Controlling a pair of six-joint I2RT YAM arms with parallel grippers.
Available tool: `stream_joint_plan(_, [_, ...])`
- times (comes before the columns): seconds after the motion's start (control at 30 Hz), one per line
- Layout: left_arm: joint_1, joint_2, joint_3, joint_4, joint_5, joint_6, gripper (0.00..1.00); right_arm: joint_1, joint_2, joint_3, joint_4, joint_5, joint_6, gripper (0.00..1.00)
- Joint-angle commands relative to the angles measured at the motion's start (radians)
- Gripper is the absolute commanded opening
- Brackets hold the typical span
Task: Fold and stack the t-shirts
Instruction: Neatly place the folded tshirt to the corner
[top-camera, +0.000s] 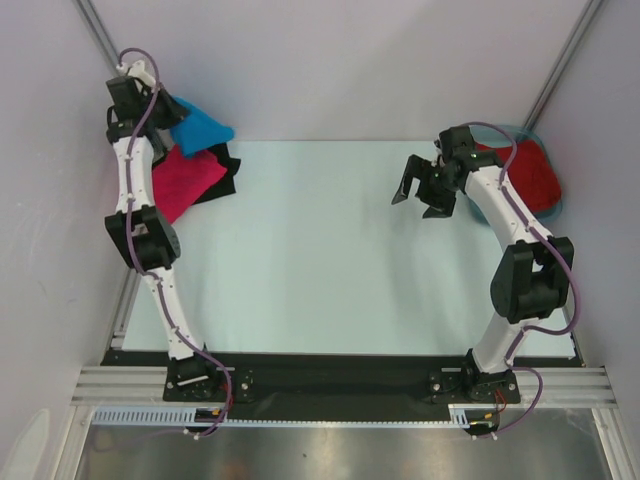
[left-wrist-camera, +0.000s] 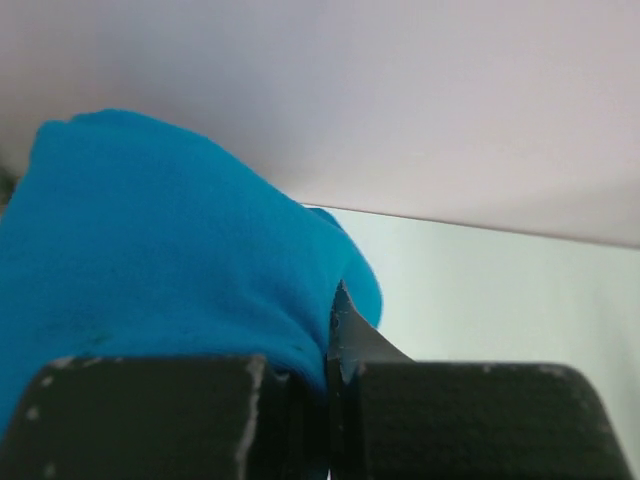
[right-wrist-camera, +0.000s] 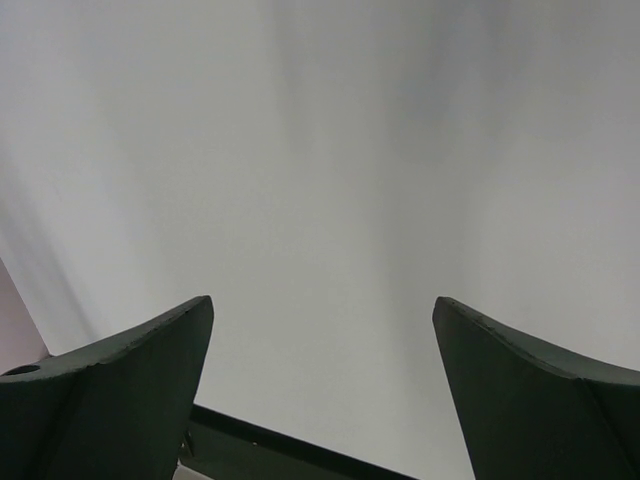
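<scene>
1. The left gripper (left-wrist-camera: 325, 400) is pinched shut on the blue shirt (left-wrist-camera: 180, 260). It holds the shirt by the far left corner of the table (top-camera: 320, 260).
2. On that same corner of the table, the pink shirt (top-camera: 185, 180) lies on top of the black shirt (top-camera: 225, 172). The pictures do not show if the blue shirt touches them.
3. The red shirt (top-camera: 525, 175) sits in the tub (top-camera: 558, 205) at the far right corner of the table.
4. The right gripper (top-camera: 420, 190) has its jaws wide apart and holds nothing. It hangs over the right side of the table.
5. The blue shirt is probably soft, light and floppy. It looks smooth and folded. It will likely sag wherever it is not held.
6. A pinch on an edge or a corner of the cloth likely works best, since a thick bunch might slip out. One hold for each gripper would probably help spread it flat on the table.
</scene>
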Motion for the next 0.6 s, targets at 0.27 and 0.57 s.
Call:
stream_joint_plan(0.27, [0.078, -0.051, -0.086, -0.044, -0.353, 0.120, 0.04, 0.062, 0.048, 0.116, -0.054, 0.013, -0.032, 1.00])
stream_joint_plan(0.57, [0.072, -0.241, -0.428, -0.073, -0.398, 0.079, 0.00, 0.042, 0.072, 0.111, -0.044, -0.015, -0.033, 1.00])
